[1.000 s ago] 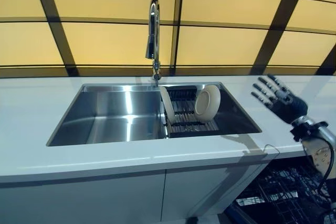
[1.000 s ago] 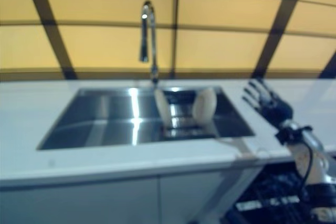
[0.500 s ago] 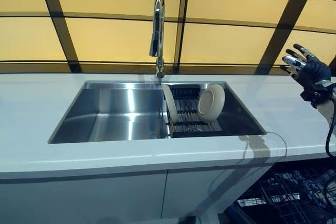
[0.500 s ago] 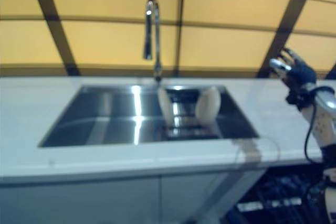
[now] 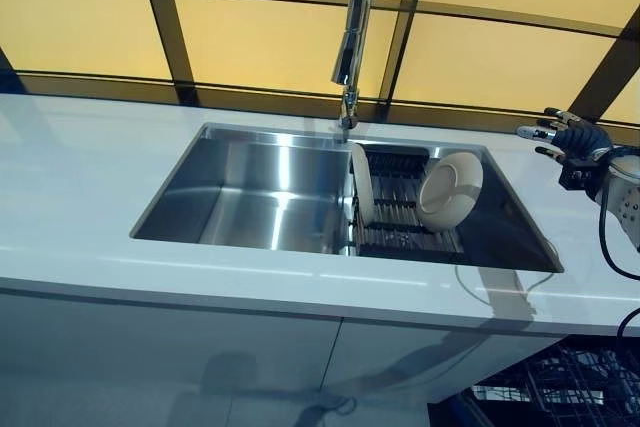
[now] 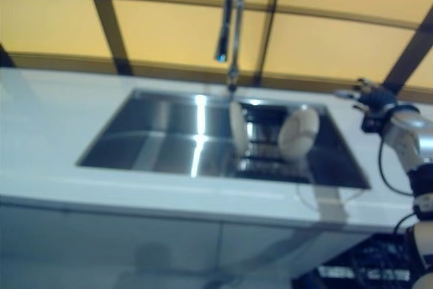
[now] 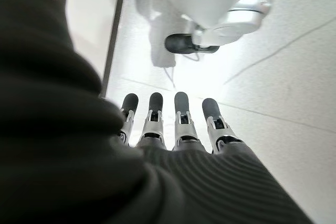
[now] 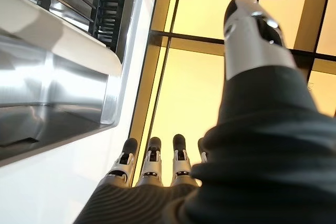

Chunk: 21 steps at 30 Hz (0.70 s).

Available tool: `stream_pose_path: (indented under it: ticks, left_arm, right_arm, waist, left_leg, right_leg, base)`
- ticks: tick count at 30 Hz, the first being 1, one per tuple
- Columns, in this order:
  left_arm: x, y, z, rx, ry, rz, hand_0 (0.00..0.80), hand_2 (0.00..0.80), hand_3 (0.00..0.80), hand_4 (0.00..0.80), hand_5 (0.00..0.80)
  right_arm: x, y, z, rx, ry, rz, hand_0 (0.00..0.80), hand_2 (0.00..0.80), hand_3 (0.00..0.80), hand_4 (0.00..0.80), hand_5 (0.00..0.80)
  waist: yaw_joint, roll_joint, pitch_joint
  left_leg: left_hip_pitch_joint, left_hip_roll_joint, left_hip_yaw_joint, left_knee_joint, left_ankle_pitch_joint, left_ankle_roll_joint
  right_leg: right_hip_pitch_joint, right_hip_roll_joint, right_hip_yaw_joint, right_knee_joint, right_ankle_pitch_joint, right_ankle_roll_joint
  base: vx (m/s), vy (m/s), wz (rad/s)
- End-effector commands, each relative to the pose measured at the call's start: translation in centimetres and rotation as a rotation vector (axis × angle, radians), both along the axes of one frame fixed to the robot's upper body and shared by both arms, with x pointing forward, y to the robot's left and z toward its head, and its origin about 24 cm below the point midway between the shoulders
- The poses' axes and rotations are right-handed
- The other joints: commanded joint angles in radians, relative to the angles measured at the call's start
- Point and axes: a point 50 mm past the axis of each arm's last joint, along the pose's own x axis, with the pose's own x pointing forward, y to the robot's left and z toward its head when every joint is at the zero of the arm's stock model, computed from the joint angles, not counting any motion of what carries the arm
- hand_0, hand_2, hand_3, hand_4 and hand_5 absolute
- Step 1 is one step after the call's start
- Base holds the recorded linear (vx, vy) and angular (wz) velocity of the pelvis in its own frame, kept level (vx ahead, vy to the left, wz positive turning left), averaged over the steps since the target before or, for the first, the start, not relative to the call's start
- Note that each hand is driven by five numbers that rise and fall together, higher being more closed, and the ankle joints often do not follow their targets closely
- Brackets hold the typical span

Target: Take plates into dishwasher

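Left eye view | right hand (image 5: pixel 572 139) spread, empty, above counter right of sink (image 5: pixel 250 143) | plates (image 5: pixel 450 190) upright in rack (image 5: pixel 395 237) | advice: approach nearer plate by rim, grip firmly

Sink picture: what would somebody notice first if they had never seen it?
Probably the shiny steel sink in the white counter, with the tall faucet behind it. Two pale plates stand on edge in the dark rack on its right side. The right hand hovers open beyond them.
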Motion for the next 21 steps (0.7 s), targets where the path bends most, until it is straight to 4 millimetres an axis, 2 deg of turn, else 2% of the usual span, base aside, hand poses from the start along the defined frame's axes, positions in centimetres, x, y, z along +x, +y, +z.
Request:
stream_pose_path:
  ticks: [1,13,21]
  left_arm:
    - [0.8,0.6,0.3,0.030,0.015,-0.080,0.000,0.000,0.000,0.000,0.000]
    - [1.6,0.5,0.3,0.015,-0.021,-0.095,0.000,0.000,0.000,0.000,0.000]
    - [1.8,0.5,0.4,0.014,-0.023,-0.099,0.000,0.000,0.000,0.000,0.000]
  right_arm:
    - [0.3,-0.3,4.2,-0.048,-0.103,-0.063,0.000,0.000,0.000,0.000,0.000]
    - [0.4,-0.3,4.0,-0.064,-0.068,-0.074,0.000,0.000,0.000,0.000,0.000]
    - [0.5,-0.1,3.1,-0.057,-0.013,-0.045,0.000,0.000,0.000,0.000,0.000]
  waist:
    - [0.028,0.002,0.013]
    - [0.028,0.004,0.042]
    - [0.026,0.002,0.042]
  left_leg:
    - [-0.036,0.010,-0.003,-0.002,-0.025,-0.014]
    - [-0.051,0.015,-0.012,-0.002,-0.016,-0.020]
    - [-0.046,0.014,-0.010,-0.002,-0.018,-0.022]
  right_leg:
    - [0.013,0.014,-0.029,0.001,-0.038,0.039]
    - [-0.001,0.017,-0.032,0.001,-0.039,0.033]
    - [0.001,0.016,-0.026,0.001,-0.040,0.035]
  base:
    - [-0.004,-0.016,0.11]
    - [-0.004,-0.004,0.02]
    - [0.000,0.000,0.00]
